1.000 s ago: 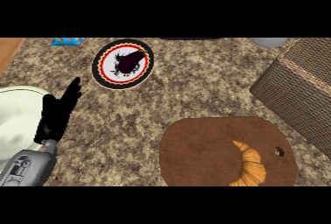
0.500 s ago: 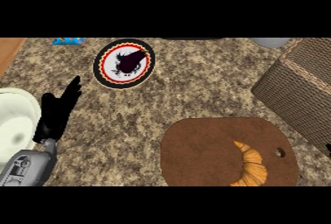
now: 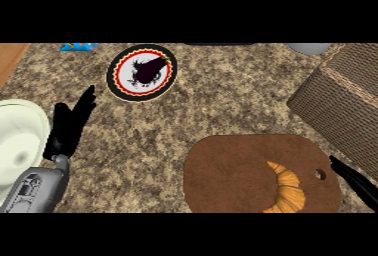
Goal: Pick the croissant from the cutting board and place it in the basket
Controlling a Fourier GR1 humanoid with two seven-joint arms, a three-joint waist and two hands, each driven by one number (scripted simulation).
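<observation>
A golden croissant [image 3: 286, 189] lies on the right half of the round brown cutting board [image 3: 229, 172], running down to the view's lower edge. The woven basket [image 3: 341, 100] stands at the right edge, beyond the board. My right hand [image 3: 357, 182] comes in from the lower right with straight dark fingers just right of the board's hole, apart from the croissant. My left hand [image 3: 70, 125] rests open at the left, fingers pointing up, far from the board.
A round plate [image 3: 142, 72] with a red and black rim and a dark picture sits at the back. A pale bowl [image 3: 15, 142] lies at the left edge beside my left forearm. A blue item [image 3: 79, 48] and a grey object [image 3: 310, 48] sit at the far edge.
My right hand has come into view at the lower right, beside the cutting board. The left hand has stayed in place.
</observation>
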